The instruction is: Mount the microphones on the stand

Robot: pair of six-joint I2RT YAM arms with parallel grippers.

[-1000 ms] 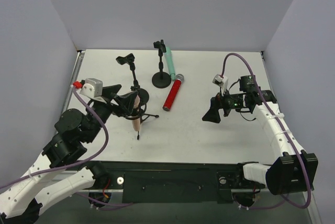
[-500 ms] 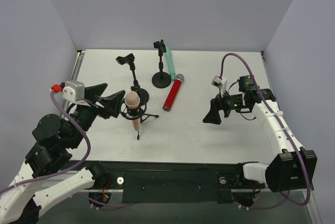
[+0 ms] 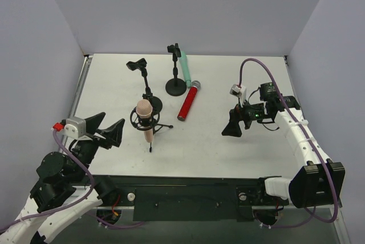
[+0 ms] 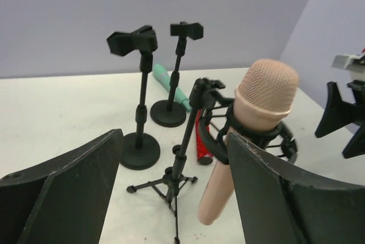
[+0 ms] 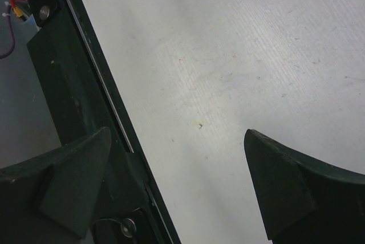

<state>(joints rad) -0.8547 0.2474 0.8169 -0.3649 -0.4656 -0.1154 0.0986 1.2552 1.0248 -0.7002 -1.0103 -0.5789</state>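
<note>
Your left end effector (image 3: 106, 128) is pulling back to the near-left of the tripod (image 3: 153, 130), its jaws spread wide with nothing between them. A second ago it was crowding in around the pink mic (image 3: 144, 117). That mic is now sitting on its own in the tripod's ring mount, head up and body hanging through, so I'd judge the first mic attached. The red mic (image 3: 187, 102) is lying flat on the tabletop just right of the tripod and a little farther back, and the green mic (image 3: 184, 68) is lying farther back still. The near clip stand (image 3: 146, 82) and far clip stand (image 3: 175, 87) behind the tripod are standing empty. Your right end effector (image 3: 231, 124) is hovering well right of the tripod, jaws apart and holding nothing; it is sitting closer to the red mic, which looks like your next pick
</note>
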